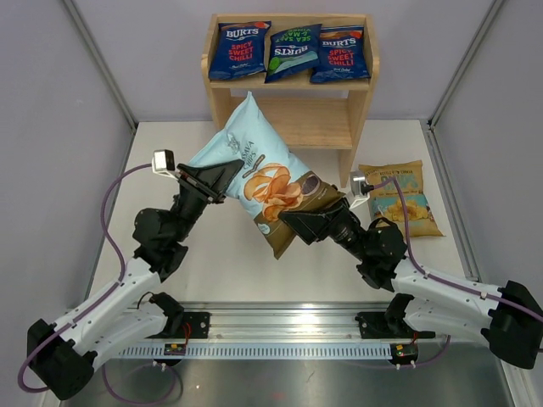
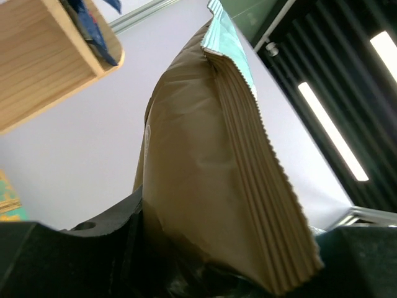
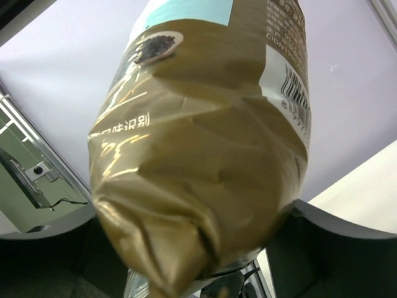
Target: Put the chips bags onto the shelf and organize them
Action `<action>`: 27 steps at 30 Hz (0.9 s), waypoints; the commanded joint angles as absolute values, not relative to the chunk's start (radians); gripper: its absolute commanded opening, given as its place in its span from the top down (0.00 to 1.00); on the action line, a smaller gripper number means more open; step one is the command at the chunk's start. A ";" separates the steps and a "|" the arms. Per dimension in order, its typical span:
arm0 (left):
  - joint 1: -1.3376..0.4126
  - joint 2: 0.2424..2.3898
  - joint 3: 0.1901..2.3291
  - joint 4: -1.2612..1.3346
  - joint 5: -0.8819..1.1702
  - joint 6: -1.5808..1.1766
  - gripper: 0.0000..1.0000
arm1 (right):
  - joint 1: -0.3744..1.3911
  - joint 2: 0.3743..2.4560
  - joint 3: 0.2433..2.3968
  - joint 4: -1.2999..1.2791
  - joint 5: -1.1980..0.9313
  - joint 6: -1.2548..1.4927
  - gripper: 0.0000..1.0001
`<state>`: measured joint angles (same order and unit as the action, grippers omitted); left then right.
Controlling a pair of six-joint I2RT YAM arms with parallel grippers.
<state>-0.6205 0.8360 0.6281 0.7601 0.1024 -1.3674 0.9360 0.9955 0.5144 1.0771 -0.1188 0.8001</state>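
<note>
Reaching inward, left end effector [image 1: 229, 175] clamps the pale bag [image 1: 253, 151] (lifted); right end effector [image 1: 290, 223] straddles its bottom, grip unclear.

The pale blue-and-tan crinkly chips bag [image 1: 259, 170] shows orange crisps; the flat yellow crinkly bag [image 1: 399, 199] has a teal band; the pale natural-wood shelf [image 1: 331, 119] is plain.

- The left arm stretches forward and inward, and the left gripper [image 1: 227, 175] is clamped on the side edge of the pale blue chips bag [image 1: 254, 148].
- The right arm angles inward, and the right gripper [image 1: 290, 223] has its jaws wide around the bag's lower end; whether they grip it is unclear.
</note>
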 commanded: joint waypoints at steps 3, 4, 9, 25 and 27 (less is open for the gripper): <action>-0.653 0.802 0.678 0.502 0.241 -1.183 0.60 | 0.934 0.945 0.568 0.968 -0.080 0.727 0.45; -0.653 0.789 0.684 0.476 0.230 -1.136 0.57 | 0.936 0.940 0.557 0.969 -0.089 0.726 0.48; -0.650 0.755 0.718 0.318 0.146 -1.023 0.17 | 0.933 0.933 0.546 0.963 -0.107 0.729 0.60; -0.649 0.505 0.847 -0.423 -0.632 -0.678 0.01 | 0.914 0.956 0.414 1.006 0.037 0.808 0.65; -0.649 0.494 0.867 -0.452 -0.644 -0.654 0.01 | 0.882 0.985 0.420 1.029 0.034 0.836 0.66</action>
<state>-0.6506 0.5106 0.8055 -0.3420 -0.4763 -0.7483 0.9180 0.9653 0.3981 0.8867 -0.0212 0.7986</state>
